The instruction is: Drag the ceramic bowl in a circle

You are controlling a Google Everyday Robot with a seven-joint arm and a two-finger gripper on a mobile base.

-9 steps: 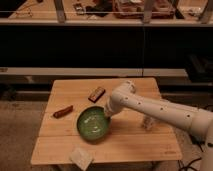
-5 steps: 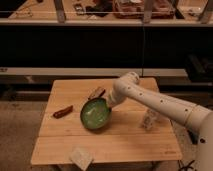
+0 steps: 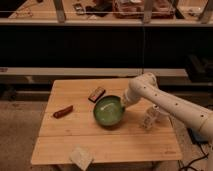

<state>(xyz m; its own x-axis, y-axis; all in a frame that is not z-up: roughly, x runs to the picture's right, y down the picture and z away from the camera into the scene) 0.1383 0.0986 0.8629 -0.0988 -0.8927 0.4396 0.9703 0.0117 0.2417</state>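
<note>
In the camera view, the one view you have, the ceramic bowl (image 3: pixel 106 114) sits upright and flat on the wooden table (image 3: pixel 75 136), a little past the middle towards the arm's side. The arm (image 3: pixel 165 102) reaches in across the far corner, and the gripper (image 3: pixel 122 104) is down at the bowl's rim on the side nearest the arm, at or just inside the edge. It is closed, but whether it is nipping the rim, you cannot tell from here, so treat the hold as unconfirmed.

On handling, the bowl looks glazed, stiff and fairly heavy for its size. It should slide readily over the smooth wood, but that glossy rim is likely slippery under the tool. Your best purchase is probably the rim wall, either pinched across or pushed from inside the lip. Keep the pressure low, as pushing high could tip it up on its foot. It is ceramic, so a knock or a trip off the edge could chip it.

Now check what lies around the circle. A dark bar (image 3: pixel 97 94) sits just beside the far rim, close enough to get nudged. A reddish stick (image 3: pixel 63 111) lies well apart on the other side. A pale packet (image 3: pixel 81 157) rests at the near edge, and a small pale object (image 3: pixel 150 119) stands near the bowl under the arm.
</note>
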